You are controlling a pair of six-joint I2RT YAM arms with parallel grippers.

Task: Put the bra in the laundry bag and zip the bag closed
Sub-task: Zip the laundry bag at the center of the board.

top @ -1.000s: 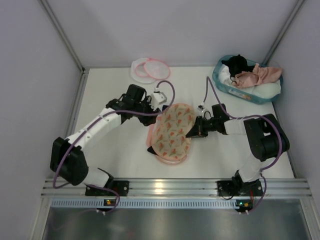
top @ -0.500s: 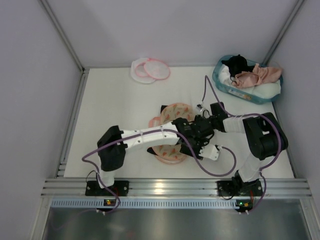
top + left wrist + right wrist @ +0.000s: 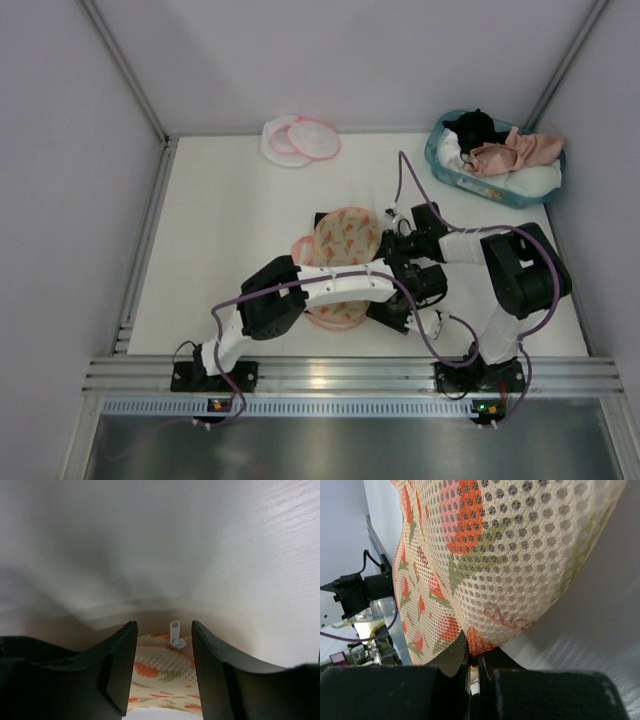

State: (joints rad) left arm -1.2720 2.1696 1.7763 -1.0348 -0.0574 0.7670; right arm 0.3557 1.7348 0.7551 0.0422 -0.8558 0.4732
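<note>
Salmon-pink clothing (image 3: 515, 150) lies in the teal basket at the back right. A white mesh item with a pink rim lies at the back, far from both grippers. The orange-printed padded mesh laundry bag sits mid-table. My right gripper (image 3: 388, 237) is shut on that bag's right edge, which shows in the right wrist view (image 3: 485, 570) between my shut fingertips (image 3: 475, 662). My left gripper (image 3: 388, 310) is open at the bag's near right edge. In the left wrist view (image 3: 162, 645) its jaws stand either side of a small white zipper pull (image 3: 175, 632) on the bag (image 3: 160, 672).
The teal basket (image 3: 440, 152) also holds black and white clothes. A pink edge (image 3: 302, 245) peeks out at the printed bag's left side. My left arm (image 3: 320, 285) reaches across the table in front of the bag. Grey walls close the table's left, back and right.
My left arm has swung from the bag's far left side across the front to its near right edge. The bag has shifted slightly. My right gripper has kept its hold.
</note>
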